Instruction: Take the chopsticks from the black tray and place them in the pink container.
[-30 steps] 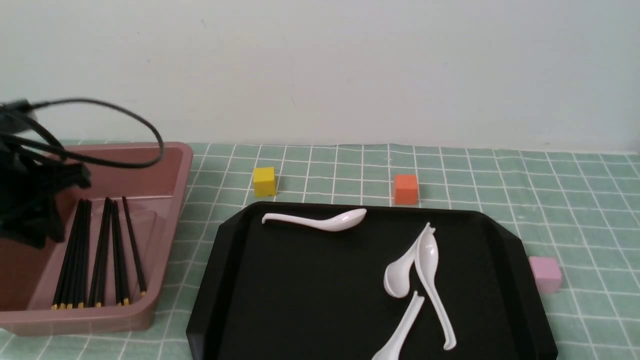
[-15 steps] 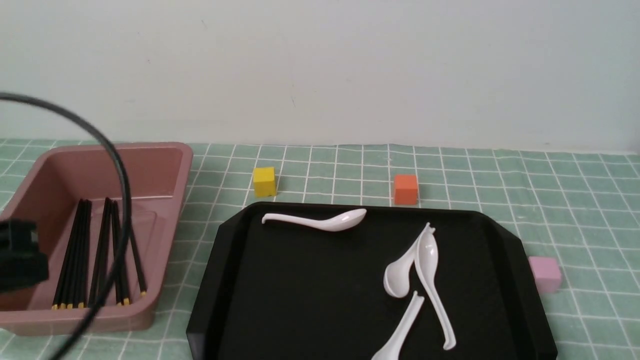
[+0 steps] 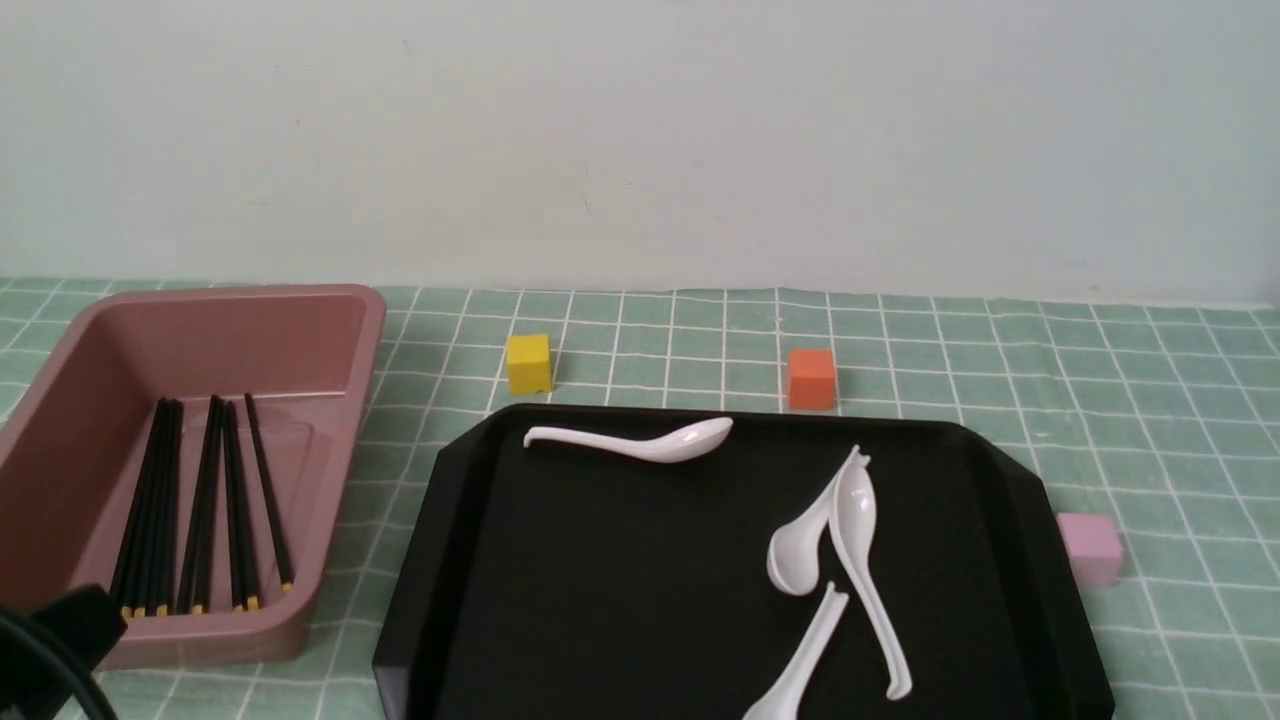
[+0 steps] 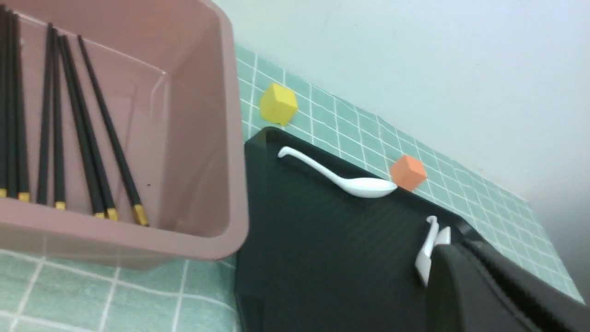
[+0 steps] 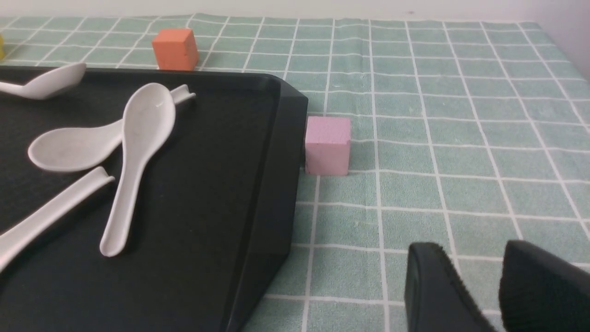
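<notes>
Several black chopsticks (image 3: 160,500) with gold tips lie side by side on the floor of the pink container (image 3: 370,330) at the left. The left wrist view shows the same chopsticks (image 4: 87,138) inside the container (image 4: 237,138). The black tray (image 3: 600,580) in the middle holds only white spoons (image 3: 850,520); no chopstick shows on it. My left gripper (image 4: 461,246) is shut and empty, near the pink container's front. A bit of the left arm (image 3: 55,635) shows in the near left corner. My right gripper (image 5: 474,251) is open over the cloth, right of the tray (image 5: 207,184).
A yellow cube (image 3: 528,362) and an orange cube (image 3: 811,378) stand behind the tray. A small pale-pink cube (image 3: 1090,545) sits against the tray's right edge. Another spoon (image 3: 640,440) lies near the tray's back rim. A green checked cloth (image 3: 1150,400) covers the table.
My left arm and its cable have pulled back from over the pink container toward the near left corner, almost out of the front view. The chopsticks and spoons have not moved.
</notes>
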Tool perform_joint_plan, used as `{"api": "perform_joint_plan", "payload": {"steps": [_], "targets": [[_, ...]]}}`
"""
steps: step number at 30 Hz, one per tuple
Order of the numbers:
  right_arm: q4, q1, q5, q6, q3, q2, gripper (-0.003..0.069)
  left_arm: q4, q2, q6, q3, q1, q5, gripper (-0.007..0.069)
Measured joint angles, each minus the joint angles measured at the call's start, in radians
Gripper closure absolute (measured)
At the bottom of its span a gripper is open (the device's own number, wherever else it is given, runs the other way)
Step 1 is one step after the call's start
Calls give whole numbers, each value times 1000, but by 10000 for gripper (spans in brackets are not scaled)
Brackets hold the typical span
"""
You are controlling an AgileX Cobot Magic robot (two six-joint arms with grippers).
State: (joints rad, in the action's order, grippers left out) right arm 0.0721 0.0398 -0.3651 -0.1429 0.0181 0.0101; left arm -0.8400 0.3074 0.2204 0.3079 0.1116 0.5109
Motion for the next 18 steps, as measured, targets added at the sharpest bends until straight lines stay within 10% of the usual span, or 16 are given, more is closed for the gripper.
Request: {"api": "perform_joint_plan", "payload": {"steps": [18], "targets": [[0, 0, 0, 0, 0, 0, 419, 354, -90, 1, -131, -23, -59, 637]]}}
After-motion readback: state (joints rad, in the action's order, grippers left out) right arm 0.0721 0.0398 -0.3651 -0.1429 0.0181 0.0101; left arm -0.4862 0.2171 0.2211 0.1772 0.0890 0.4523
